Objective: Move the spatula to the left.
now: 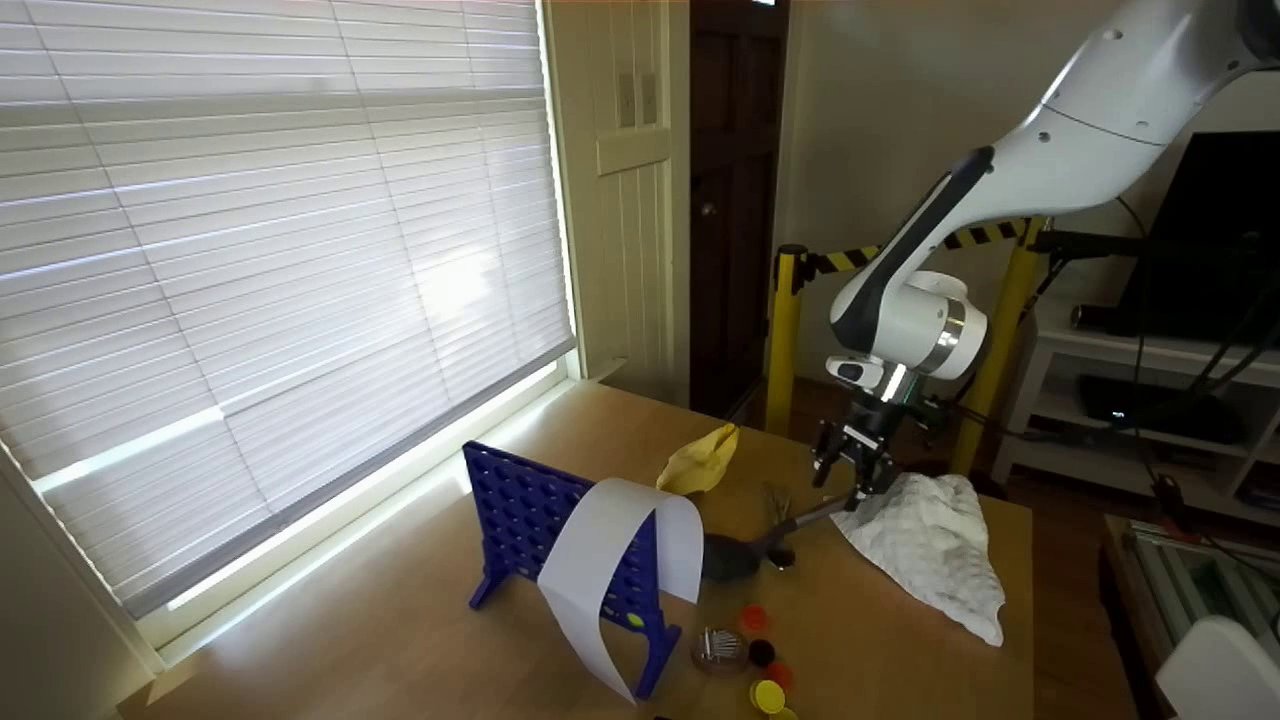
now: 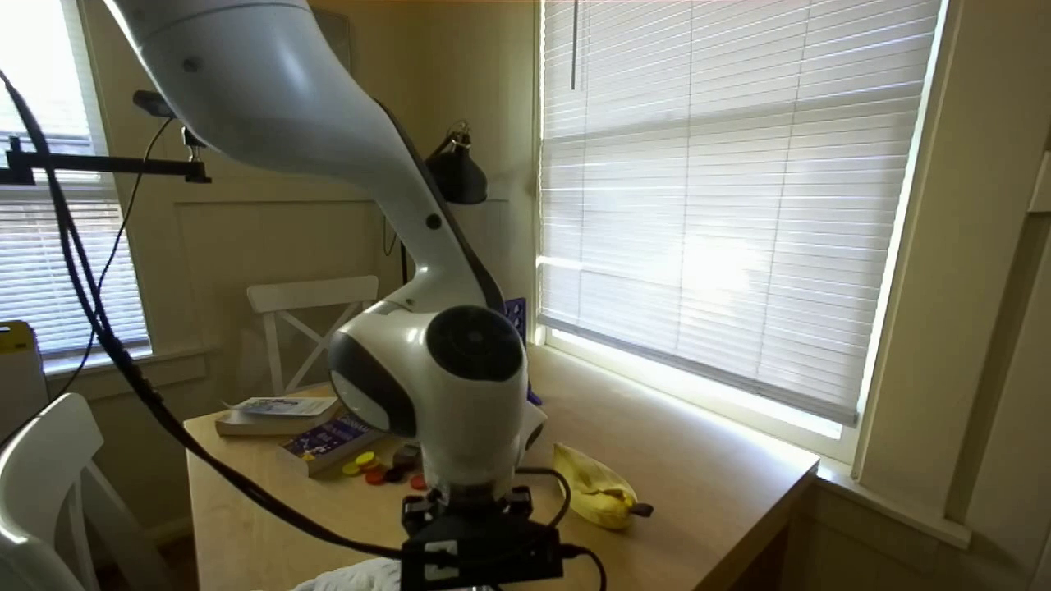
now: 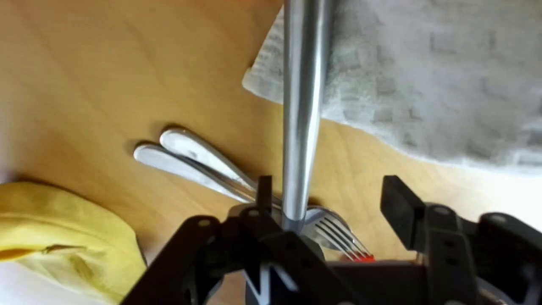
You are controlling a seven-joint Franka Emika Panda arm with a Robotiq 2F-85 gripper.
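The gripper [image 3: 329, 197], spread wide, empty, has just let go of the spatula [image 3: 301, 114], toward twelve o'clock in wrist view. Moving away should follow.

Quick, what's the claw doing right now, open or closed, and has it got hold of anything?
Claw: open, jaws apart; in the wrist view the spatula handle shows between them but isn't clamped.

Table [image 1: 500, 640] in both exterior views, close beneath wrist view
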